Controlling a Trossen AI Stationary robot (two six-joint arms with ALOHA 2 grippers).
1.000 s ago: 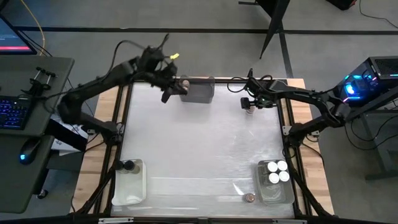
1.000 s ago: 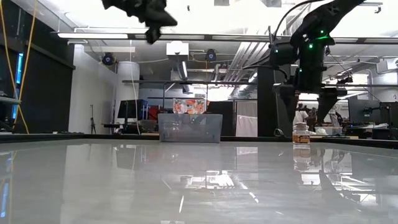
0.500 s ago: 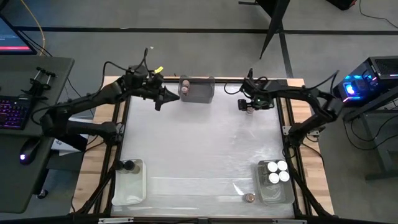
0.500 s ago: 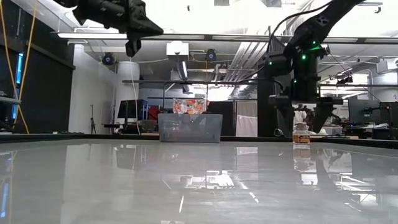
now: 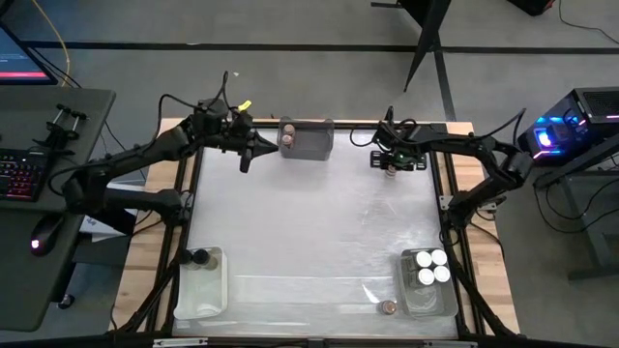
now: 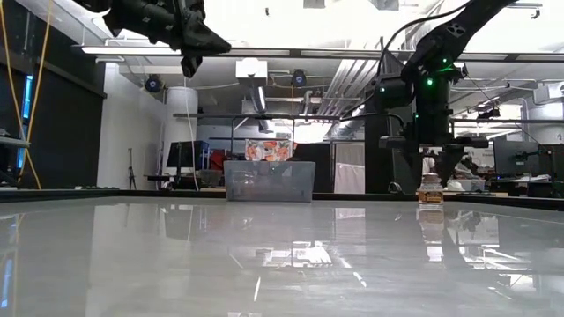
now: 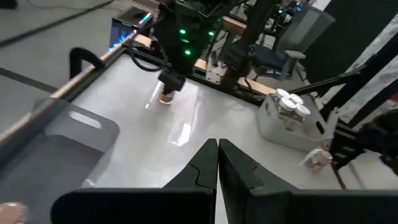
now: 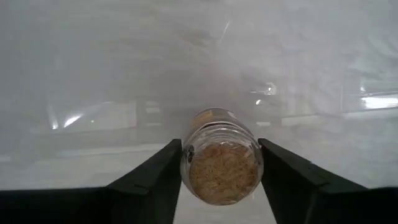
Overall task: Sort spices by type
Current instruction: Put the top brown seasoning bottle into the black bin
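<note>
A: One cork-topped jar (image 8: 222, 163) sits right between the right gripper's (image 8: 222, 171) fingers (image 8: 152, 177), jaws spread either side of the glass with a sliver of gap, so not clamped yet.

B: That only reads from the right wrist view. From above, the right gripper (image 5: 392, 160) hides the jar partly, at the table's far right.

A: And the low view gives what the others can't: the jar (image 6: 430, 189) standing upright on the table (image 6: 264, 255), gripper (image 6: 432, 172) directly over it.

B: Left gripper (image 5: 244, 160) hangs in the air near the far-left edge, beside the grey bin (image 5: 308, 141). On its own wrist view the fingers (image 7: 199, 171) are pressed together, holding nothing.

A: That view also catches the right arm across the table with the jar (image 7: 166, 97) under it.

B: Containers now. The grey bin holds two brown-topped jars (image 5: 286, 138) at its left end.

A: Near-right clear bin (image 5: 428, 295): four white-lidded jars (image 5: 429, 268) clustered inside. One brown-topped jar (image 5: 388, 307) rests on the table just outside it.

B: Near-left clear bin (image 5: 208, 290) has a single dark-lidded jar (image 5: 200, 258) in its far corner.
</note>
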